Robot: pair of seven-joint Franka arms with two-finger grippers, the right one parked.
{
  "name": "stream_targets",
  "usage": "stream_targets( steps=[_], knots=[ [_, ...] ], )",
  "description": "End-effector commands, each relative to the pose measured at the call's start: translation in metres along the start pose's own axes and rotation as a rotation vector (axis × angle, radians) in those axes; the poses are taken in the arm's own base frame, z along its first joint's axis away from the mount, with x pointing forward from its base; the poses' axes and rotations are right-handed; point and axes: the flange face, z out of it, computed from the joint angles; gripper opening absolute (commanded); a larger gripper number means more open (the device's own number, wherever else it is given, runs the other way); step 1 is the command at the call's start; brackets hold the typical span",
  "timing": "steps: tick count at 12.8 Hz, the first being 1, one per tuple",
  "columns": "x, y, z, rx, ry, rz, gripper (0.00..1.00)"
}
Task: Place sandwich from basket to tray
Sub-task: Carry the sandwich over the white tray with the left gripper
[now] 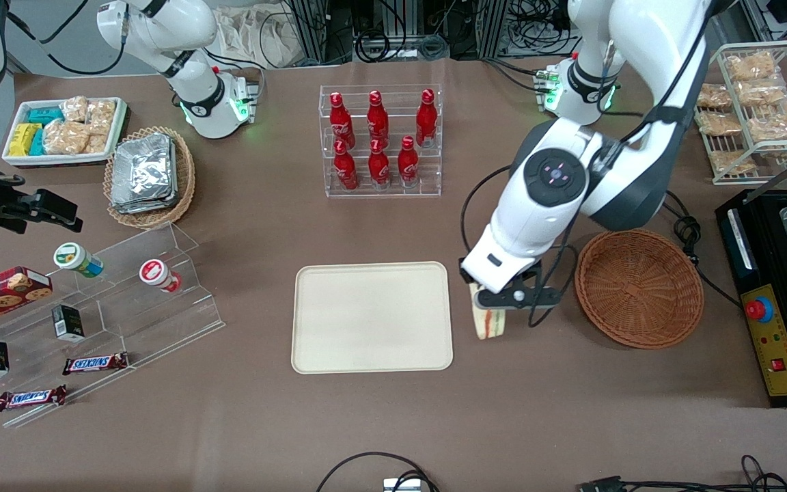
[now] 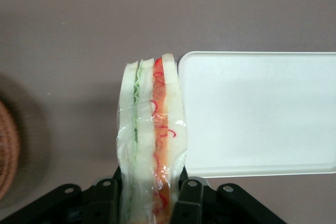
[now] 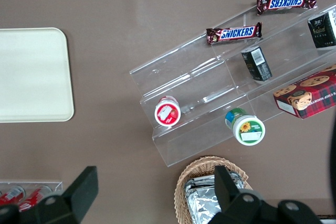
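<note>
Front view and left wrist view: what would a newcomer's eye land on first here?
First, the sandwich, pinched upright in the gripper, whose fingers are shut on its wrapped sides; it hangs above the bare table between the tray and the basket, just short of the tray's edge. The basket lies empty toward the working arm's end. Farther from the front camera than the tray stands a clear rack of red bottles.

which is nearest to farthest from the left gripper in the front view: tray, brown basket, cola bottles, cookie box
The gripper holds the sandwich.
1. Tray, right beside it.
2. Brown basket, toward the working arm's end.
3. Cola bottles, farther from the camera.
4. Cookie box, at the parked arm's end.
</note>
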Motion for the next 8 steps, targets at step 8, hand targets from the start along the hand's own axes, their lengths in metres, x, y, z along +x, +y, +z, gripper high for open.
stream_targets(
  steps=[8],
  knots=[
    [-0.013, 0.084, 0.11, -0.045, 0.016, 0.071, 0.36]
  ],
)
